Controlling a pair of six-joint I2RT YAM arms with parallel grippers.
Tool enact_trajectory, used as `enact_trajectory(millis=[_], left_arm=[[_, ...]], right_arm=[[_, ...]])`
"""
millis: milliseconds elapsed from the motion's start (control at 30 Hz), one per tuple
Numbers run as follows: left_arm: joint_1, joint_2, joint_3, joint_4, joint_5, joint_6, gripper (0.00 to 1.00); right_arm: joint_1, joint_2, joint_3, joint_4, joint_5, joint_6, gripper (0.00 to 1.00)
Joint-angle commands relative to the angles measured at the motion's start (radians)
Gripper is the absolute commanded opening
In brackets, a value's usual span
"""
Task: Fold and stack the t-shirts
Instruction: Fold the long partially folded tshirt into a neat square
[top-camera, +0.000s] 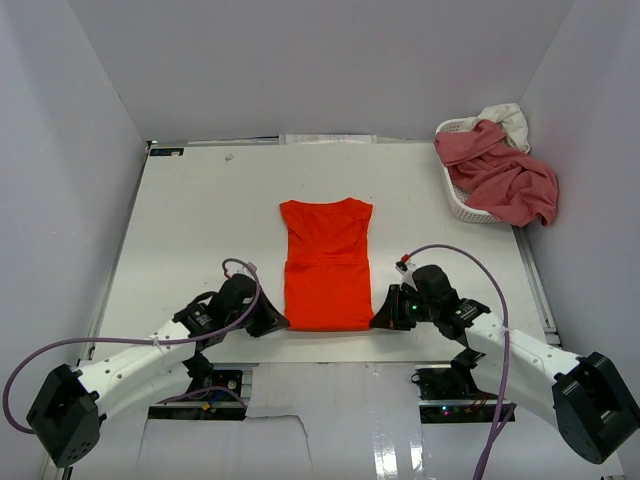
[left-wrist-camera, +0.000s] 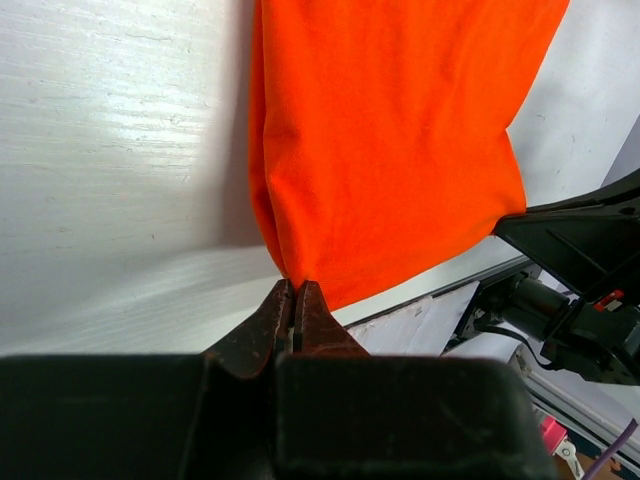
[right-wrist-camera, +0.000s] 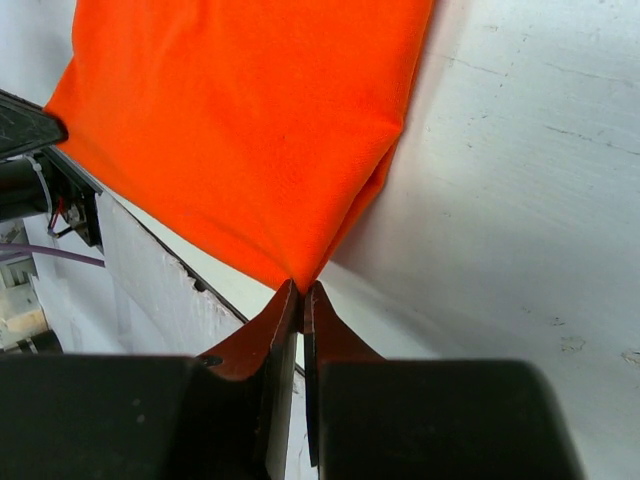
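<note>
A bright orange-red t-shirt (top-camera: 327, 264) lies on the table's middle, folded into a narrow rectangle with its collar toward the far side. My left gripper (top-camera: 281, 322) is shut on its near left corner (left-wrist-camera: 290, 270). My right gripper (top-camera: 377, 319) is shut on its near right corner (right-wrist-camera: 303, 278). Both corners come to a point between the jaws. A dusty rose-pink t-shirt (top-camera: 497, 172) spills out of the basket at the far right. A cream-white t-shirt (top-camera: 508, 119) lies behind it.
The white perforated basket (top-camera: 462, 204) stands at the table's far right edge. The near table edge (left-wrist-camera: 430, 300) runs just under the shirt's hem, with both arm bases below it. Grey walls close in left, right and behind.
</note>
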Motion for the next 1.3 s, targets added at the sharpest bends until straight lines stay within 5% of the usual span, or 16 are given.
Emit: enact_trajectory(millis=[0, 467, 900, 1267], left_arm=[[-0.009, -0.01, 0.053, -0.047, -0.056, -0.024, 0.0], [-0.009, -0.052, 0.257, -0.214, -0.162, 0.039, 0.0], [-0.006, 0.129, 0.516, -0.217, -0.325, 0.141, 0.0], [0.044, 0.27, 0.647, -0.155, -0.307, 0.19, 0.0]], right_arm=[[0.001, -0.007, 0.043, -0.025, 0.008, -0.024, 0.08], [0.001, -0.098, 0.225, -0.208, 0.034, -0.074, 0.08], [0.0, 0.078, 0.543, -0.283, 0.141, -0.178, 0.08], [-0.006, 0.195, 0.7, -0.304, 0.167, -0.224, 0.08]])
